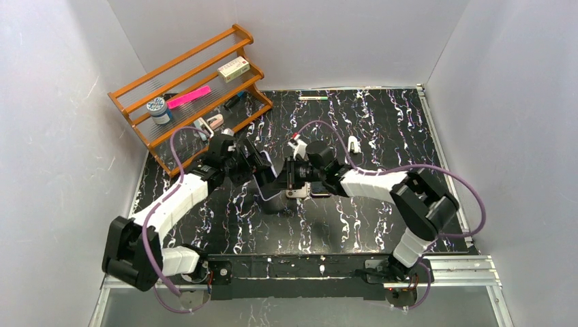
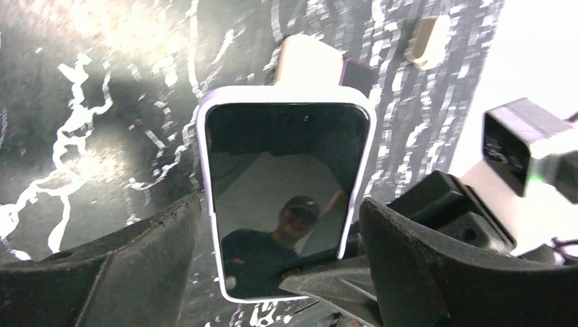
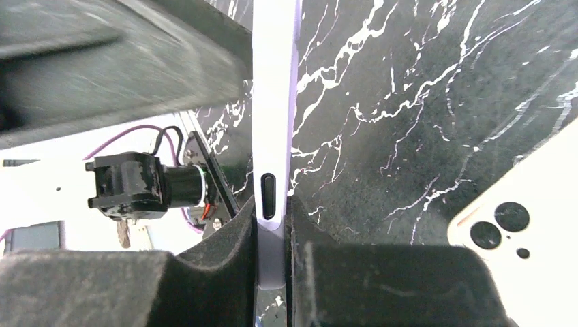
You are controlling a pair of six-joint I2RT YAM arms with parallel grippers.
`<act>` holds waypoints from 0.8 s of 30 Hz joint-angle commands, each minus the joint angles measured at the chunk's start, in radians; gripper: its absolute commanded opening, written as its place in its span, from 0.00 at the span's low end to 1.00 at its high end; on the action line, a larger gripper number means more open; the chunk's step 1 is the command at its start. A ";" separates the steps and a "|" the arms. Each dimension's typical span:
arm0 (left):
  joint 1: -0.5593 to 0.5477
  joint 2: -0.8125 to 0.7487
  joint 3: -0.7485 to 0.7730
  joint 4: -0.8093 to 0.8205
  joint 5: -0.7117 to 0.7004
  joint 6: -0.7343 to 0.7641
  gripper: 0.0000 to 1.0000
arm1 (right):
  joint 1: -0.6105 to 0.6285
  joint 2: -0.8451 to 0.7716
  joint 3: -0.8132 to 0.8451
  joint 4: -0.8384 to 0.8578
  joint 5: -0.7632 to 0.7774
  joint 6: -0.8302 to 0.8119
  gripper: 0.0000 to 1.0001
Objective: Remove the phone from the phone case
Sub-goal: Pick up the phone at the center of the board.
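The phone point(image 2: 286, 170) faces the left wrist camera with its dark screen, still seated in a pale lavender phone case point(image 2: 204, 136). It is held up above the table between the two arms point(image 1: 267, 185). My right gripper point(image 3: 272, 272) is shut on the case's side edge point(image 3: 275, 102), just below a side button; one of its fingers point(image 2: 320, 276) shows at the phone's lower right corner. My left gripper point(image 2: 279, 259) straddles the phone's width with its jaws wide, each finger close beside a long edge, a sliver of table showing along the left one.
A cream phone point(image 3: 518, 225) lies face down on the black marbled table point(image 1: 341, 225) under the right gripper. At the back left stands a wooden rack point(image 1: 191, 82) holding small items. A pen point(image 1: 313, 98) and a white clip point(image 1: 353, 143) lie further back. White walls enclose three sides.
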 commanded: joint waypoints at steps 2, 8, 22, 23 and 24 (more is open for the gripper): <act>0.004 -0.106 0.001 0.118 0.012 0.038 0.86 | -0.071 -0.158 -0.029 0.049 -0.003 0.040 0.01; 0.002 -0.168 -0.025 0.245 0.042 0.022 0.91 | -0.178 -0.309 -0.093 0.079 -0.048 0.090 0.01; -0.001 -0.020 -0.007 0.761 0.342 -0.173 0.93 | -0.396 -0.438 -0.085 0.249 -0.404 0.221 0.01; -0.004 -0.009 -0.001 0.787 0.353 -0.178 0.93 | -0.400 -0.438 -0.075 0.250 -0.419 0.225 0.01; -0.007 0.000 0.008 0.801 0.358 -0.178 0.93 | -0.401 -0.436 -0.067 0.254 -0.431 0.228 0.01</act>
